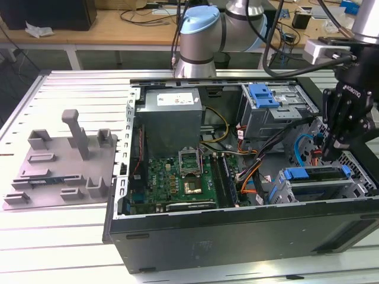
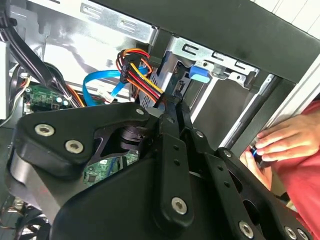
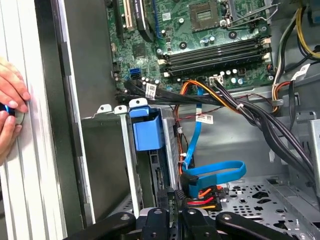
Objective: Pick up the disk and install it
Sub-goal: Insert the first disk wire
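Note:
The disk [image 1: 315,174] sits in the lower drive cage [image 1: 355,188] at the exterior view's right, inside the open computer case; its blue bracket shows along the top. In the first wrist view the disk's blue bracket tab [image 3: 147,131] stands in the cage slot, with the disk's dark edge below it. My gripper [image 1: 327,155] hangs just behind the cage, close to the disk's cable end. Its fingers [image 3: 170,200] are nearly shut, tips slightly apart, most likely with something between them. At the fingertips [image 3: 176,196] is the orange-and-red power plug [image 3: 202,201]. In the second wrist view the gripper [image 2: 171,104] points at the same cables.
A blue data cable [image 3: 215,172] and black wire bundles [image 3: 260,117] cross near the fingertips. The grey power supply box [image 1: 172,121], motherboard [image 1: 177,180] and upper cage with blue latch [image 1: 263,94] fill the case. A person's hand [image 2: 282,142] rests on the table outside the case wall. A grey fixture [image 1: 65,163] lies at the exterior view's left.

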Controlling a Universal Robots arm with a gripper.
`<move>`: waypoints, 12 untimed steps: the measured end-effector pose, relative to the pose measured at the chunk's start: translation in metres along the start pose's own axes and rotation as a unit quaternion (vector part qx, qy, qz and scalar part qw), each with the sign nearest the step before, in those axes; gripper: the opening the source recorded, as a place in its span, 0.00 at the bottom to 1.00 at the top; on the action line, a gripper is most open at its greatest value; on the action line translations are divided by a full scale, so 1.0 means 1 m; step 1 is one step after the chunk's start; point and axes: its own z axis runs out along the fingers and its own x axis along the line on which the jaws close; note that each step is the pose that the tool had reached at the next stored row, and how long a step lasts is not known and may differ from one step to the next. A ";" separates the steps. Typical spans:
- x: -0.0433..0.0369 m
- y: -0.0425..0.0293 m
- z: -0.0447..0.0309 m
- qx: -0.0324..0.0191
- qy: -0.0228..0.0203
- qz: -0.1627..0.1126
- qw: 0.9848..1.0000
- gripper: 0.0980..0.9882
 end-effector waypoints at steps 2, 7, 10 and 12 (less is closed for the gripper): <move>0.0008 0.0001 0.0003 0.002 -0.001 -0.008 1.000 0.08; 0.0105 0.0011 0.0037 0.007 -0.016 -0.028 0.999 0.08; 0.0193 0.0015 0.0068 0.007 -0.034 -0.030 0.999 0.08; 0.0226 0.0017 0.0081 0.007 -0.042 -0.031 0.999 0.08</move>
